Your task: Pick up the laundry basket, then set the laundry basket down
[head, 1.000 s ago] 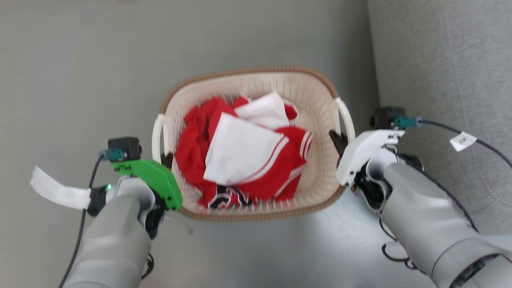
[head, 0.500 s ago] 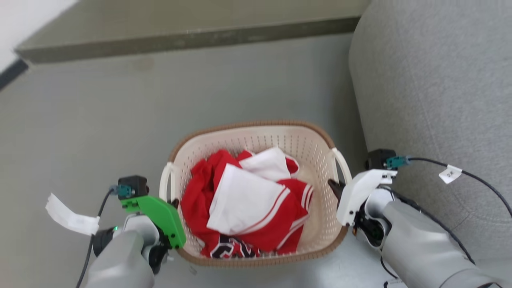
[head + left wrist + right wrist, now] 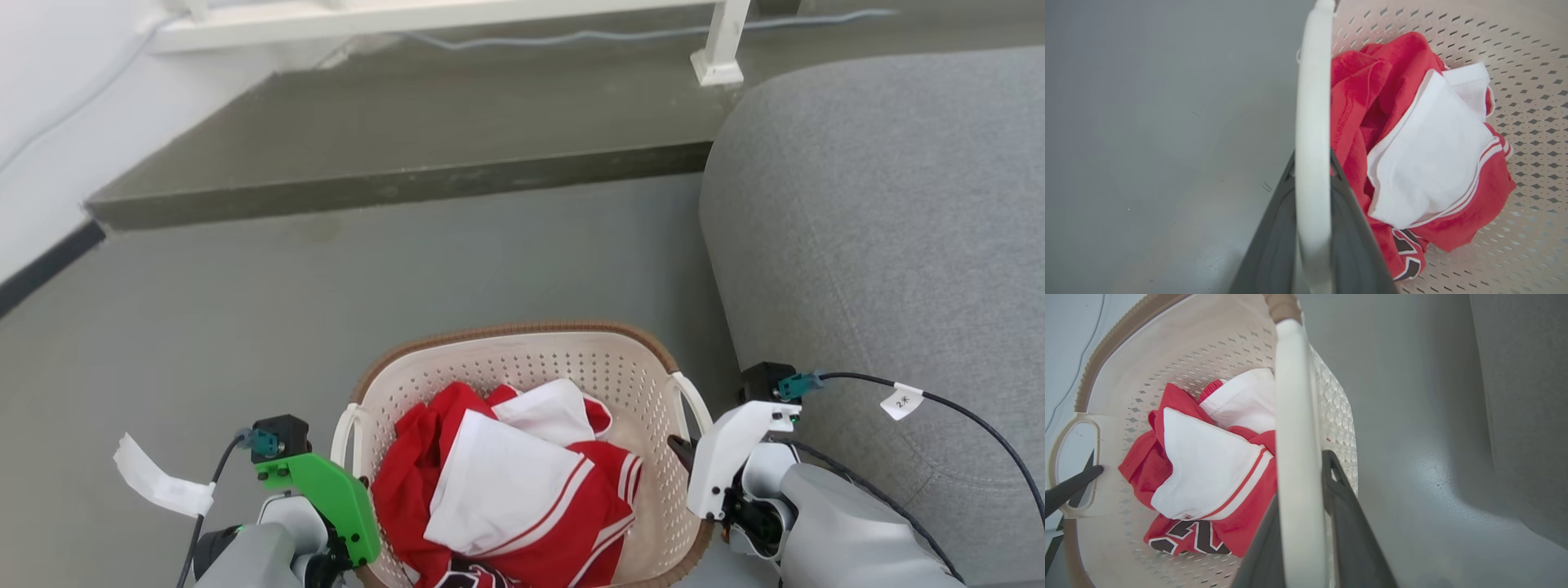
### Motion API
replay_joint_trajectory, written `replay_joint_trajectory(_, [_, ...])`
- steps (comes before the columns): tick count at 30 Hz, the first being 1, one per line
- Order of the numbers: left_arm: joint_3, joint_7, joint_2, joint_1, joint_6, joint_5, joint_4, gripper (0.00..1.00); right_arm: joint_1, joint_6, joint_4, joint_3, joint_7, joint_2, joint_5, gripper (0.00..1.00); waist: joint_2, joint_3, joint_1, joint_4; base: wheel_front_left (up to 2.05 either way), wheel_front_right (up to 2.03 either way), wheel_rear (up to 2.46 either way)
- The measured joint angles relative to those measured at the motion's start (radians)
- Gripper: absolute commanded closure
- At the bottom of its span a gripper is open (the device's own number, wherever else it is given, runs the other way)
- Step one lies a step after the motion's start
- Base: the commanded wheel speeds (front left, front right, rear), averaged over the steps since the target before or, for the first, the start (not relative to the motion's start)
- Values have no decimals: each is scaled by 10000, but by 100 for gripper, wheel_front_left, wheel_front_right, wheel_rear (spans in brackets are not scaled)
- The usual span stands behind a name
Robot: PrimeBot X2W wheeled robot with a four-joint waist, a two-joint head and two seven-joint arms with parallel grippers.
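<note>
The laundry basket [image 3: 522, 330], cream perforated plastic with a brown rim, sits at the bottom middle of the head view, holding red and white clothes [image 3: 514, 482]. My left gripper [image 3: 359, 482], under its green cover, is shut on the basket's left loop handle [image 3: 343, 433]. In the left wrist view that white handle [image 3: 1312, 102] runs between my dark fingers [image 3: 1355, 245]. My right gripper [image 3: 682, 449] is shut on the right loop handle [image 3: 692, 400]; the right wrist view shows this handle [image 3: 1294, 416] clamped between the fingers [image 3: 1343, 522]. Whether the basket touches the floor I cannot tell.
A grey sofa [image 3: 882, 245] rises close on the right, beside my right arm. Beyond the grey floor [image 3: 326, 278] lies a raised step [image 3: 392, 139] with a white post [image 3: 718, 49] on it. A white wall [image 3: 49, 122] stands at the left.
The camera has tilted up, so basket and grippers sit lower in the picture and the step and post have come into view. Both grips on the handles look unchanged.
</note>
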Motion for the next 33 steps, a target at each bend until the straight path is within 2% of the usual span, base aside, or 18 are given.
replay_joint_trajectory(9, [-61, 343, 0, 74, 2, -98, 12, 100, 54, -2, 59, 100, 234, -4, 128, 100, 1, -436, 0, -73, 0, 0, 0])
replay_joint_trajectory(33, [-205, 637, 17, 68, 2, -253, -42, 100, 3, -2, 136, 370, 497, -44, 295, 100, 1, -339, 0, 7, 0, 0, 0])
